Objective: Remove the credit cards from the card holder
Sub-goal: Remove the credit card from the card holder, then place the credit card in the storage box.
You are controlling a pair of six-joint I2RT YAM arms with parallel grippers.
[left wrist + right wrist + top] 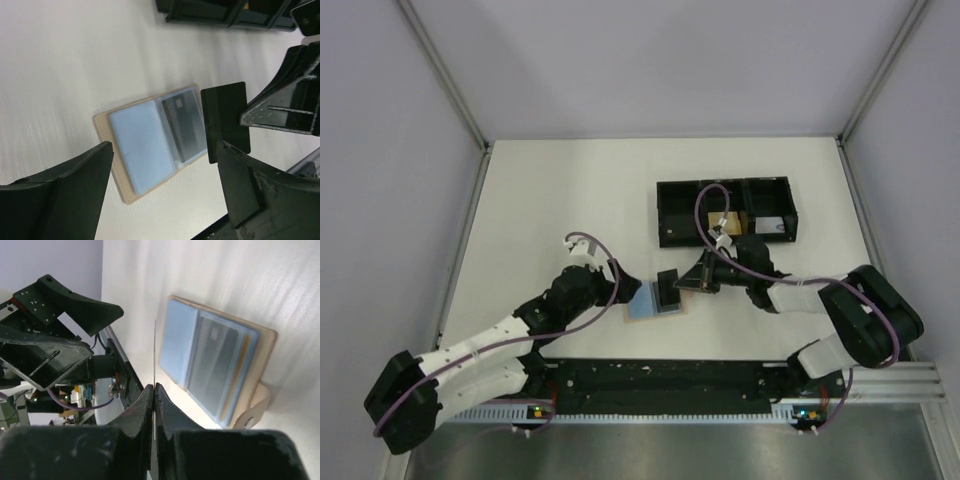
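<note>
While near the card holder, left tool wide apart, right tool tight on a credit card.

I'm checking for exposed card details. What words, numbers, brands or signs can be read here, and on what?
No text is readable in any view.
Pocketed card in the card holder: faint marks near one end, too blurred to read.
Held card in the right gripper: plain dark face, no marks visible.
</note>
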